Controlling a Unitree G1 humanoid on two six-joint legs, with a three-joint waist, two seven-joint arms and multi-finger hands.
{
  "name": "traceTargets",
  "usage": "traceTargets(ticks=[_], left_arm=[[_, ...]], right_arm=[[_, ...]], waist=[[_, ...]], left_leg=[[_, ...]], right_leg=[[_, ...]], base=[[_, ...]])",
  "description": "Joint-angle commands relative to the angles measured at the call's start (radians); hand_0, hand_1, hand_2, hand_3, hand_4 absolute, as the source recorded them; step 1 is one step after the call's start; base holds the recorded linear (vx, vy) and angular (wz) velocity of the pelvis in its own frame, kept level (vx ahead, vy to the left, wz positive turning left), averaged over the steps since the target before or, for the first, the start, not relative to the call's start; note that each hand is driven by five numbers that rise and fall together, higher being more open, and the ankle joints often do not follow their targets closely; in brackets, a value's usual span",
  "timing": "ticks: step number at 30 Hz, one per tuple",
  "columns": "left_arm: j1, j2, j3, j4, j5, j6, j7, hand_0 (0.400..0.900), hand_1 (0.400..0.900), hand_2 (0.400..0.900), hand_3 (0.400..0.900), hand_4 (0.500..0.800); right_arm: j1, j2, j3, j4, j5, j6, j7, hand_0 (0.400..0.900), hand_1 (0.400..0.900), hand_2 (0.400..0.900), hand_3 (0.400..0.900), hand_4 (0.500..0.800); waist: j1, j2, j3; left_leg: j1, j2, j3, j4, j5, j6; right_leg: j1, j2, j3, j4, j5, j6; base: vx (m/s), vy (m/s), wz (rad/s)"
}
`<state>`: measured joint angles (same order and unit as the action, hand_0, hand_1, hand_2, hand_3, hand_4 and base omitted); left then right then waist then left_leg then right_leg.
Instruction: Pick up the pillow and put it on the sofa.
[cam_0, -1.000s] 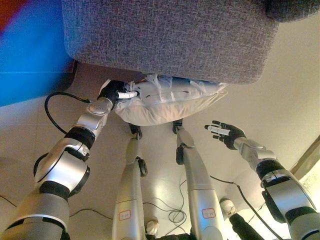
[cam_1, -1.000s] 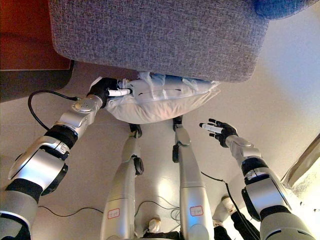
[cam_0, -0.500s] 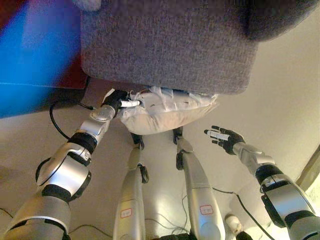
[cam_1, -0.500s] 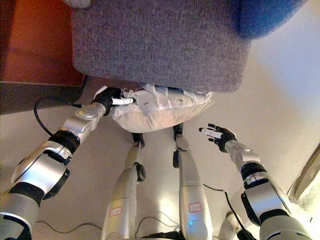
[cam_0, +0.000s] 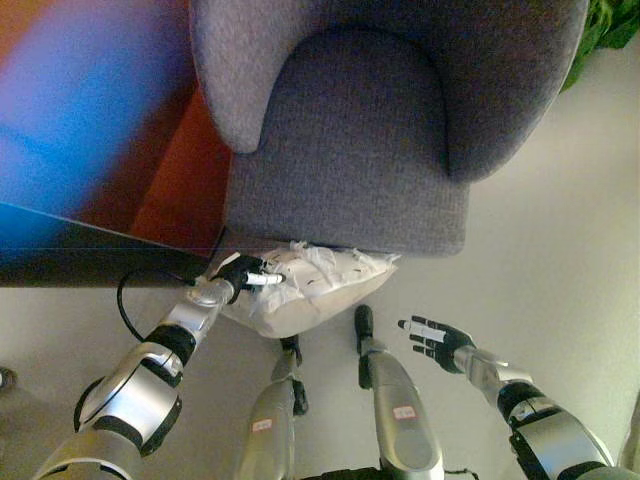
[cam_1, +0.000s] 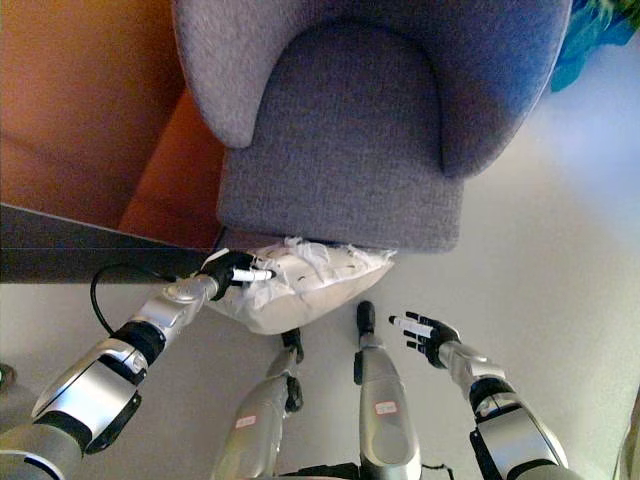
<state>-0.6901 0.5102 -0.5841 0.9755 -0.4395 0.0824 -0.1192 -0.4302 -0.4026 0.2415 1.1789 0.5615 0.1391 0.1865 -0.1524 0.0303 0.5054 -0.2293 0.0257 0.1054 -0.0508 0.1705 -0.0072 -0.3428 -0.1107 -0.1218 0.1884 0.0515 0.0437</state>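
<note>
— Where are your hands, and the pillow?

— My right hand (cam_0: 437, 340) is nearest, fingers spread and empty, apart from the pillow. My left hand (cam_0: 234, 276) pinches one end of the soft white pillow in crinkled clear plastic wrap (cam_0: 305, 295), which hangs just before the front edge of the grey fabric sofa (cam_0: 350, 150).

— How will it handle?

— I judge it light and limp, and the wrap slippery. Better to support its free end with the right hand.
</note>
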Motion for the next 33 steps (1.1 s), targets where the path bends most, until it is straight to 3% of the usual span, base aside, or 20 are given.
traceTargets(ticks=[1, 11, 16, 22, 27, 33], left_arm=[[-0.001, -0.027, 0.092, -0.076, 0.036, -0.108, -0.052, 0.4, 0.4, 0.4, 0.4, 0.5], [0.167, -0.047, 0.113, -0.113, 0.126, -0.128, -0.117, 0.4, 0.4, 0.4, 0.4, 0.5], [0.206, -0.019, 0.117, -0.142, 0.163, -0.152, -0.176, 0.4, 0.4, 0.4, 0.4, 0.5], [0.19, 0.067, 0.119, -0.231, 0.163, -0.142, -0.249, 0.4, 0.4, 0.4, 0.4, 0.5], [0.133, 0.185, 0.123, -0.309, 0.139, -0.128, -0.311, 0.4, 0.4, 0.4, 0.4, 0.5], [-0.048, 0.328, 0.131, -0.291, 0.07, -0.123, -0.386, 0.4, 0.4, 0.4, 0.4, 0.5]], right_arm=[[0.1, -0.017, -0.009, 0.043, -0.043, -0.021, 0.012, 0.9, 0.9, 0.9, 0.9, 0.8], [0.275, 0.021, -0.1, 0.088, -0.094, -0.005, 0.013, 0.9, 0.9, 0.9, 0.9, 0.8], [0.326, 0.031, -0.13, 0.111, -0.095, 0.008, 0.008, 0.9, 0.9, 0.9, 0.9, 0.8], [0.357, 0.024, -0.162, 0.132, -0.084, 0.018, 0.008, 0.9, 0.9, 0.9, 0.9, 0.8], [0.376, 0.012, -0.185, 0.146, -0.076, 0.016, 0.007, 0.9, 0.9, 0.9, 0.9, 0.8], [0.397, -0.012, -0.213, 0.174, -0.07, 0.013, 0.015, 0.9, 0.9, 0.9, 0.9, 0.8]], waist=[[0.023, -0.011, -0.108], [0.016, 0.03, -0.3], [0.015, 0.046, -0.37], [0.011, 0.065, -0.414], [0.008, 0.08, -0.44], [-0.006, 0.1, -0.469]], left_leg=[[0.047, -0.051, 0.071, 0.11, -0.156, -0.058], [0.244, -0.068, 0.069, 0.021, -0.179, -0.035], [0.304, -0.074, 0.066, 0.01, -0.197, -0.027], [0.361, -0.079, 0.064, -0.004, -0.211, -0.023], [0.389, -0.079, 0.066, -0.018, -0.212, -0.025], [0.404, -0.076, 0.081, -0.023, -0.211, -0.03]], right_leg=[[0.09, 0.01, 0.017, -0.103, 0.013, 0.072], [0.275, 0.017, 0.025, -0.179, 0.01, 0.082], [0.336, 0.021, 0.029, -0.193, -0.002, 0.079], [0.396, 0.026, 0.031, -0.214, -0.008, 0.078], [0.422, 0.027, 0.029, -0.228, -0.005, 0.082], [0.439, 0.029, 0.024, -0.244, 0.003, 0.089]], base=[[0.16, 0.024, -0.05], [0.21, 0.013, -0.04], [0.16, -0.003, 0.02], [0.08, 0.002, 0.04], [0.05, -0.009, 0.04], [0.05, -0.018, 0.02]])
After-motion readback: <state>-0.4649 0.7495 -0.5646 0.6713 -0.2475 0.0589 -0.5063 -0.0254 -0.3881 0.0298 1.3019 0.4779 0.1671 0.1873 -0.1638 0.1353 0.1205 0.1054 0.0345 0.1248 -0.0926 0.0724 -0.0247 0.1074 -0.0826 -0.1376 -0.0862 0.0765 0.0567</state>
